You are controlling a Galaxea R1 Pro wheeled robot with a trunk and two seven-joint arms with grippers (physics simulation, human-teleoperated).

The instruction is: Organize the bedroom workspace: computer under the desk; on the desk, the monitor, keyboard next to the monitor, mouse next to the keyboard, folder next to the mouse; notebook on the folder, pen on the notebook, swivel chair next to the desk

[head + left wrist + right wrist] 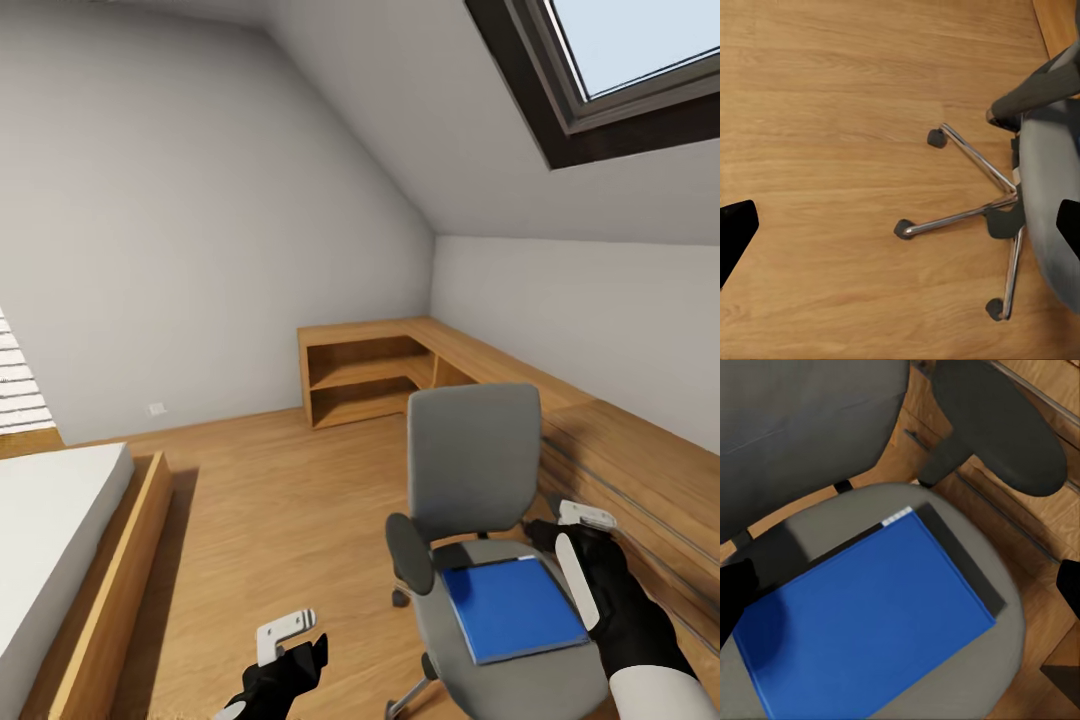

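Now one blue folder (514,607) is lying on the single swivel chair (473,462) seat; right gripper (577,545) and left gripper (285,636) are hovering released.

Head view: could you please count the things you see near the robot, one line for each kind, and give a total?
Swivel chair: 1
Blue folder, lying flat on the chair seat: 1
Grippers, left gripper and right gripper: 2
Bed: 1
Wooden corner shelf unit: 1
Skylight: 1
Total: 7
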